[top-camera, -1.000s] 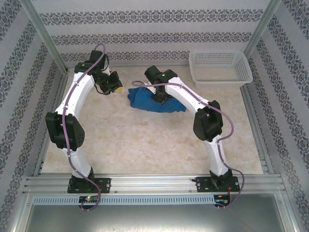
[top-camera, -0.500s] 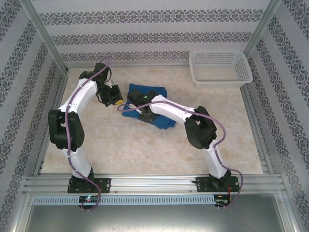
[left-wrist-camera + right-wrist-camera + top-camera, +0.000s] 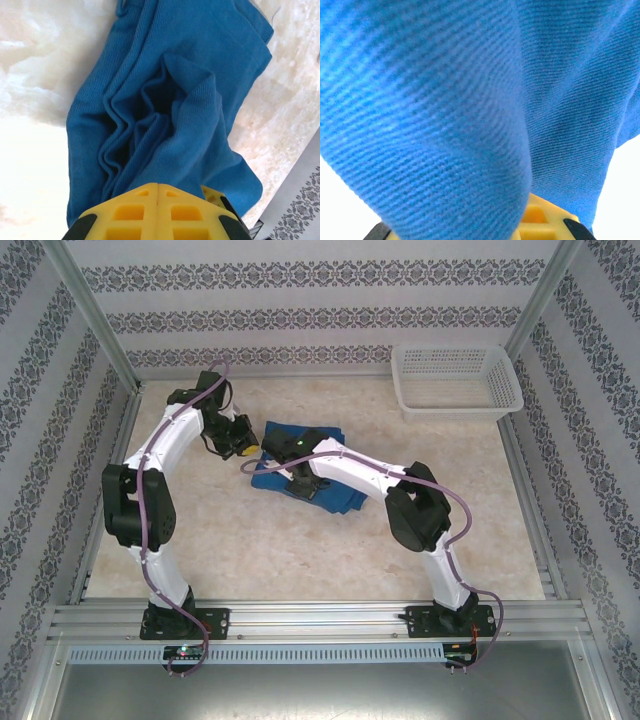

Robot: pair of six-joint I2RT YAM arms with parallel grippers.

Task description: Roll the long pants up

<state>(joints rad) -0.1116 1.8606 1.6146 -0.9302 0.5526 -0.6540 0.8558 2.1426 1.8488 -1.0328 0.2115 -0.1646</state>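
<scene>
The long pants (image 3: pixel 322 432) lie as a bunched royal-blue bundle at the table's middle back. In the top view my left gripper (image 3: pixel 243 448) sits at the bundle's left corner. Its yellow fingers are pressed together (image 3: pixel 158 186), and their tips hover empty above the pants (image 3: pixel 175 75). My right gripper (image 3: pixel 298 482) reaches across the bundle from the right and is shut on a fold. Blue cloth (image 3: pixel 445 100) drapes over it, so just a bit of one yellow finger (image 3: pixel 540 222) shows.
A white plastic basket (image 3: pixel 405 390) stands at the back right corner. Bare marbled tabletop (image 3: pixel 300 550) stretches in front of the bundle. Metal frame rails (image 3: pixel 525 490) border the table, with patterned walls behind.
The right arm has dragged the pants left and toward the near side, spreading them flatter. The left gripper moved nearer along the bundle's left corner. Little moved in the last half second.
</scene>
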